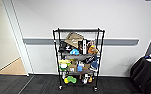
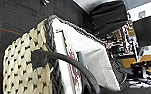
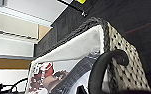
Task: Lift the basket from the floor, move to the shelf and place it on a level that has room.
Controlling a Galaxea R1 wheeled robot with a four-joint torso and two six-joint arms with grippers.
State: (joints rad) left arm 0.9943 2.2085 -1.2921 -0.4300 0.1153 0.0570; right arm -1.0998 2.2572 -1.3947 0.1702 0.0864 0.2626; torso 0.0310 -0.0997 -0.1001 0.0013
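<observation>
The basket (image 2: 28,72) is seen close up in both wrist views, raised above the dark floor (image 2: 13,17), which lies well below it. Its cream and dark checkered side, dark braided rim and white lining (image 2: 91,52) are shown in the left wrist view, and a dark loop handle (image 2: 66,62) arches from its side toward that camera. In the right wrist view the basket (image 3: 126,62) is shown from its other end, with a second handle (image 3: 106,65) curving toward that camera. Printed packets (image 3: 43,75) are seen lying inside on the lining. Each handle runs off toward its camera, so the basket lies right against each wrist; the fingers of each gripper are clamped on a handle.

In the head view the shelf (image 1: 78,57) is seen straight ahead against a white wall (image 1: 91,15), standing on the floor (image 1: 41,86) on small casters. Its top level (image 1: 78,30) is seen as a thin dark bar between the posts. The lower tiers are crowded with boxes, bags and colourful small items. A grey rail (image 1: 121,41) runs along the wall behind it. A tabletop draped in black cloth (image 1: 146,72) stands to the right, well apart from the shelf. An opening onto light wooden flooring (image 1: 13,68) is seen to the left.
</observation>
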